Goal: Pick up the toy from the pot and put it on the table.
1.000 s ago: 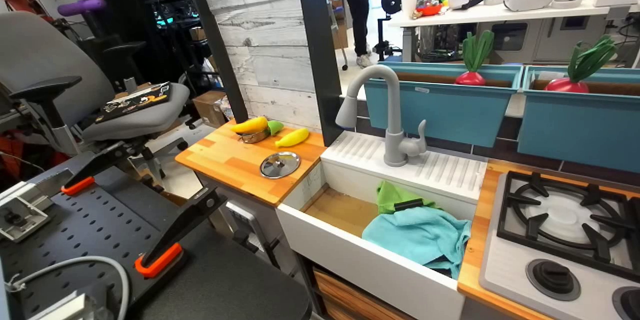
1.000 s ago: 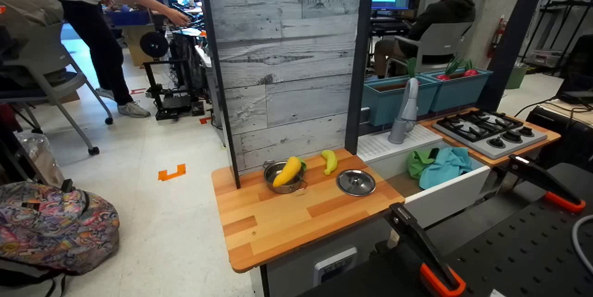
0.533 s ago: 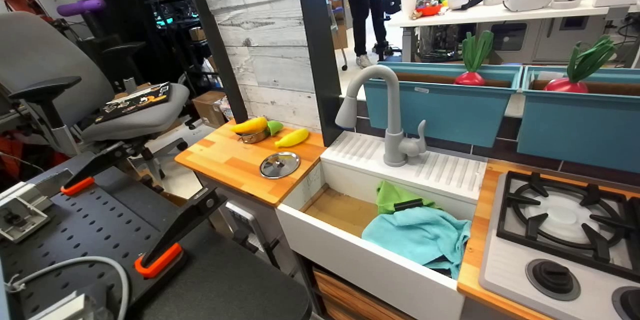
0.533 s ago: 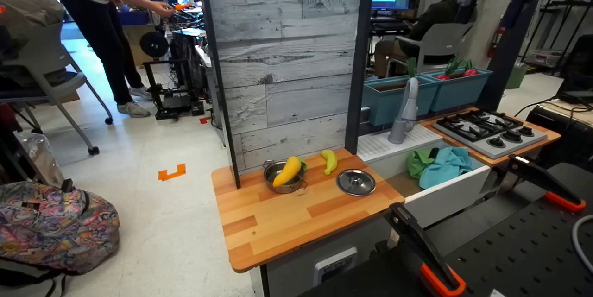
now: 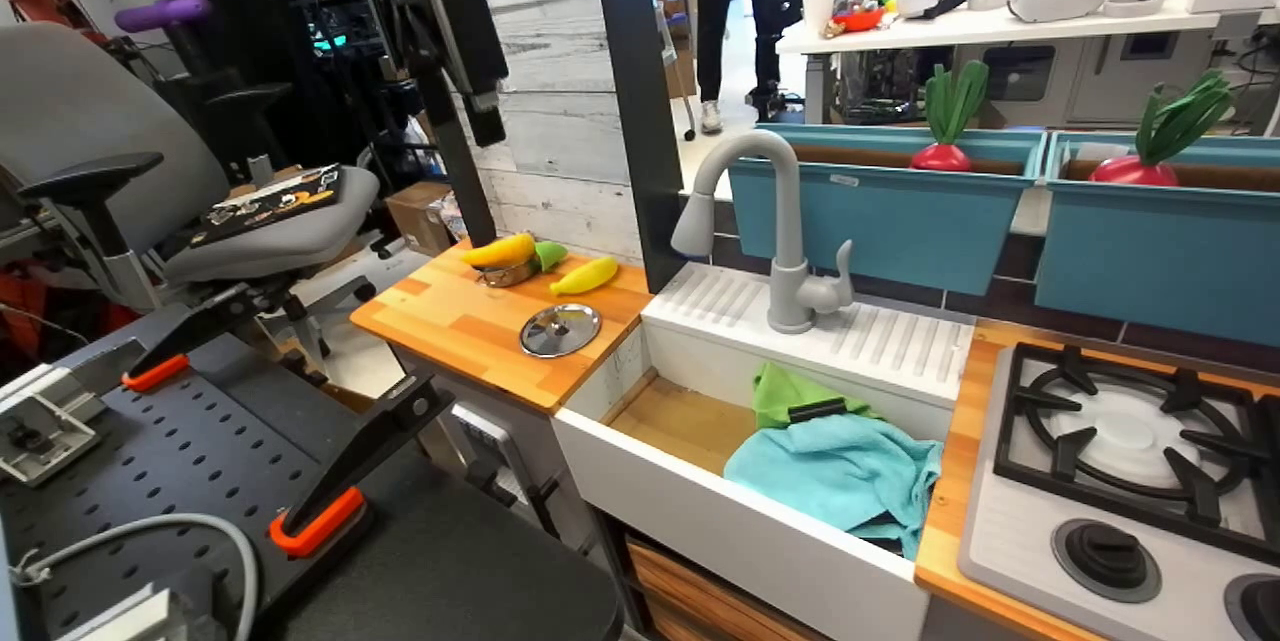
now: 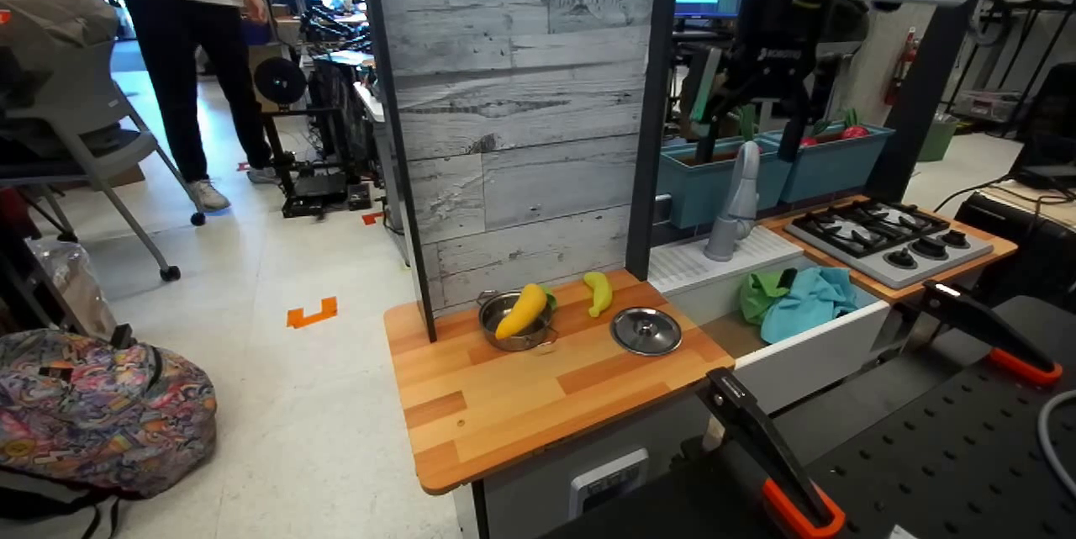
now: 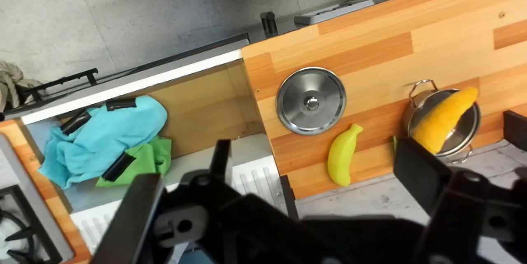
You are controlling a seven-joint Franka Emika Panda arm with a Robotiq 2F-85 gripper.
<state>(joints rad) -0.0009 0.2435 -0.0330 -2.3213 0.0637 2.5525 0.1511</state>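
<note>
The yellow toy lies slanted in a small metal pot, one end over the rim, in both exterior views [image 5: 500, 251] [image 6: 523, 312] and the wrist view [image 7: 446, 120]. The pot [image 5: 508, 275] [image 6: 503, 343] [image 7: 478, 122] stands on the orange-brown wooden table [image 5: 455, 311] [image 6: 521, 417] [image 7: 378, 72], near the plank wall. A green piece [image 5: 550, 255] [image 6: 551, 300] shows beside the pot; in the wrist view a finger mostly hides it. My gripper [image 6: 748, 148] [image 7: 315, 148] is open and empty, high above the sink and table, well apart from the toy.
A yellow-green banana [image 5: 585, 275] [image 6: 598, 293] [image 7: 343, 157] and a metal lid [image 5: 560, 330] [image 6: 646, 330] [image 7: 311, 101] lie on the table between pot and sink. A faucet [image 5: 787, 221], plank wall [image 6: 521, 102] and dark posts [image 5: 640, 101] rise beside them. The sink [image 5: 740, 531] holds cloths.
My gripper has come into view from above and moved down in both exterior views. The toy, pot, lid and banana have not moved. A person in the background has shifted.
</note>
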